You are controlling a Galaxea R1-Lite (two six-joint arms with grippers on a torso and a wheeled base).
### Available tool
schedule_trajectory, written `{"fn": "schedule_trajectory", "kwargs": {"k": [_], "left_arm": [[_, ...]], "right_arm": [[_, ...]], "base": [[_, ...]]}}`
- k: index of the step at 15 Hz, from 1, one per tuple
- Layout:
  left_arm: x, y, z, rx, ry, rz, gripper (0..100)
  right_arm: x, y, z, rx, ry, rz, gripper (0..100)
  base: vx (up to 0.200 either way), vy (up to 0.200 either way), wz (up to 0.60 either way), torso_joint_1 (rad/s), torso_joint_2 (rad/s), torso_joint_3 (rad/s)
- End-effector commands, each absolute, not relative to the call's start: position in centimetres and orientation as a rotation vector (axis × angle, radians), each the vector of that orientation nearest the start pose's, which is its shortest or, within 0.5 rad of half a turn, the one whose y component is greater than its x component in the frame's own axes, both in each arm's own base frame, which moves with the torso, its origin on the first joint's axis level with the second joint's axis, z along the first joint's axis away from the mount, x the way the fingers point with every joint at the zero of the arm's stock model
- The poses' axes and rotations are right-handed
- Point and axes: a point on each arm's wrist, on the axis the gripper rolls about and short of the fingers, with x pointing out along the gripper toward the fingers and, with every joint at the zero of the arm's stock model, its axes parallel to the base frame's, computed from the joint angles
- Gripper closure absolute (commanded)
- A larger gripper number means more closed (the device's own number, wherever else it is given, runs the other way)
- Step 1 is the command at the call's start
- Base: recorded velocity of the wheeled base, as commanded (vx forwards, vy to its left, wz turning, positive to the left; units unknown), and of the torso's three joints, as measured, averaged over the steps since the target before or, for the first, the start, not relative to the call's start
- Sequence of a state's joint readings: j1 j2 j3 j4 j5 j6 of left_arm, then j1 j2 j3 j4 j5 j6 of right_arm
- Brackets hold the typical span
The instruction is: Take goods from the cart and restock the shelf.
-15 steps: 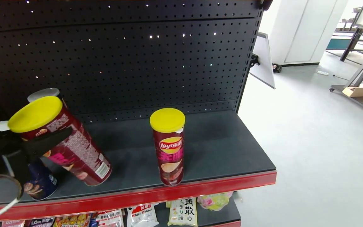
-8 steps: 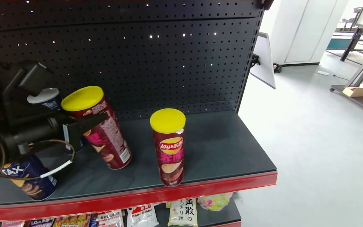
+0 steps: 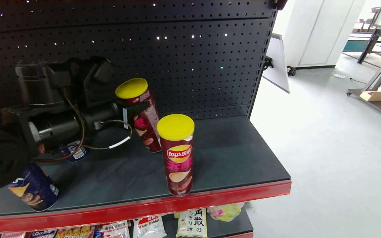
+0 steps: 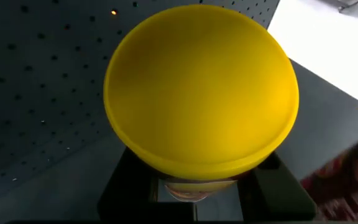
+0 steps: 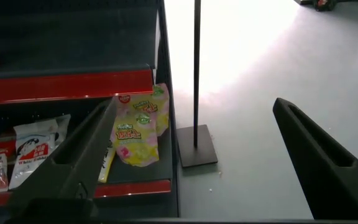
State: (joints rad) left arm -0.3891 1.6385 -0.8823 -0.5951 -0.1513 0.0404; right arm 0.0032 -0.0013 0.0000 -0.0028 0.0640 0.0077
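The step in hand looks like the placing itself: the left gripper [image 3: 141,110] holds a chip can [image 3: 149,130] over the rear part of the shelf [image 3: 236,155], close to the perforated back panel [image 3: 177,66] and just behind a second can [image 3: 177,155] of the same kind that stands upright near the front edge. The held can leans a little, its top tipped toward the robot's left, and its base sits at or just above the shelf surface (which of the two cannot be made out from the head view). The fingers [image 4: 127,198] clamp the can high on its body, one on each side, directly under the yellow lid [image 4: 201,87], so the grip is close to the top and well away from the base. In my judgement the next move calls for bringing the can upright, settling the base flat on the shelf, then parting the fingers and drawing back without brushing the front can, which is near enough to be knocked. The right gripper [image 5: 196,109] hangs low beside the lower shelf [image 5: 73,87] of snack bags [image 5: 138,127], its fingers spread wide with nothing between them.
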Motion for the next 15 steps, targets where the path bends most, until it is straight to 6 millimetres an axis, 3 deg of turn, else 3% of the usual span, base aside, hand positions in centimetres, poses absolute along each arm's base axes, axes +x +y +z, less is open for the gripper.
{"fn": "schedule_trajectory", "kwargs": {"k": [1,4,15], "left_arm": [[30.2,-14.3,20.6,0.05,0.182,-0.583,100],[31.5,-16.1,20.2,0.063,0.181,-0.612,100],[32.2,-16.7,19.6,0.126,0.191,-0.63,100]], "right_arm": [[-2.3,0.1,7.6,0.008,-0.003,0.068,0],[-2.3,0.1,7.6,0.008,-0.003,0.068,0],[-2.3,0.1,7.6,0.008,-0.003,0.068,0]], "base": [[0.0,0.0,0.0,0.0,0.0,0.0],[0.0,0.0,0.0,0.0,0.0,0.0],[0.0,0.0,0.0,0.0,0.0,0.0]]}}
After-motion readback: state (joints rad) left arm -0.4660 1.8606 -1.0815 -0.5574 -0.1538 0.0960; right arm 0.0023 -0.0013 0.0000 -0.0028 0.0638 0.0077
